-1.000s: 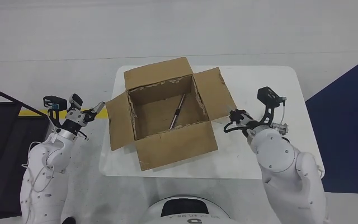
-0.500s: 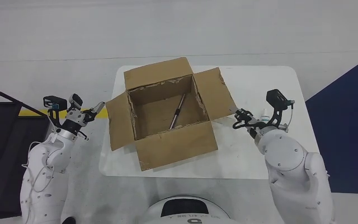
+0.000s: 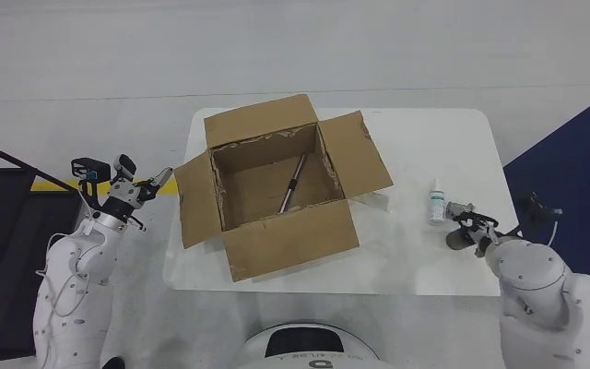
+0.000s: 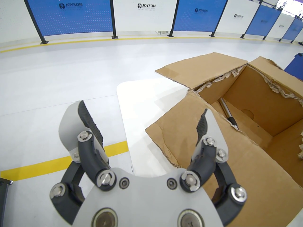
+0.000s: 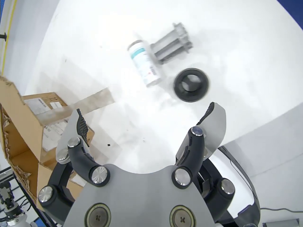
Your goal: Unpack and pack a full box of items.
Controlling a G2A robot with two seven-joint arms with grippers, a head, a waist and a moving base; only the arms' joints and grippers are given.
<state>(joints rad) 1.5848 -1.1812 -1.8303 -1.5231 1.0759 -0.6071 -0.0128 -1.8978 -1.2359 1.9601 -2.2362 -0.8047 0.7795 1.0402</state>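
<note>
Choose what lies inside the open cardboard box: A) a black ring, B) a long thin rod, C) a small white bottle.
B: a long thin rod lies on the floor of the cardboard box, while the white bottle lies outside it on the table.

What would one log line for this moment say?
left fingers: open, empty, beside brown cardboard box | right fingers: open, empty | box: metal rod inside | white table: small white bottle

We log a matt brown cardboard box (image 3: 286,244) with rough torn edges, a smooth white table (image 3: 433,138), a white plastic bottle (image 5: 144,66) with a paper label, a matt black ring (image 5: 191,85) and a metallic rod (image 3: 293,183).
</note>
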